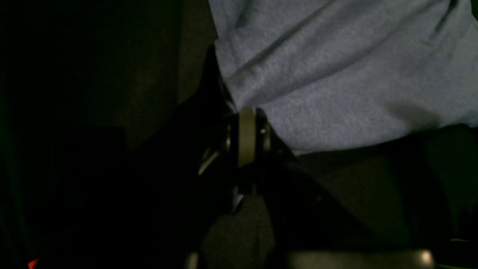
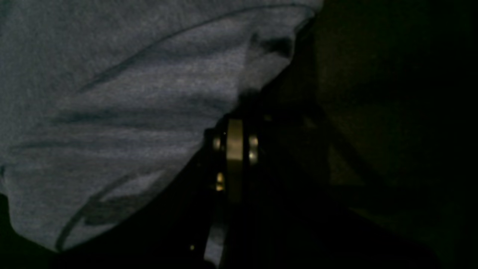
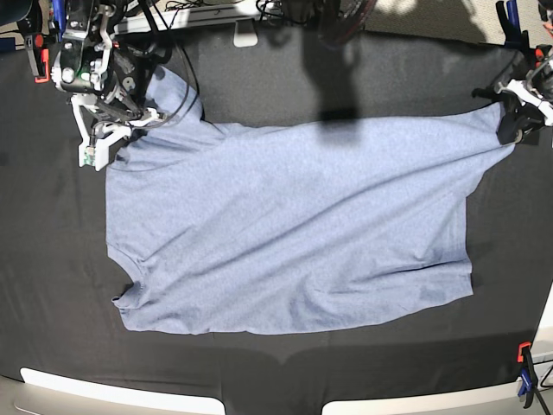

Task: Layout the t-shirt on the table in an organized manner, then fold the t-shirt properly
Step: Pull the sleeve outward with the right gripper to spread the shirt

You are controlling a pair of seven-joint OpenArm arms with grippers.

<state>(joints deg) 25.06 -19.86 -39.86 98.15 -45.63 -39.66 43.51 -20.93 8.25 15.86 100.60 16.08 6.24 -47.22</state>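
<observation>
Stretching crosswise over the table (image 3: 52,259), the t-shirt (image 3: 294,233) is pinched by the closed left gripper (image 3: 511,119) and closed right gripper (image 3: 130,128) at opposite far corners.

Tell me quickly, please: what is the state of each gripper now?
Left gripper: shut on the t-shirt, at its corner.
Right gripper: shut on the t-shirt, at its edge.
</observation>
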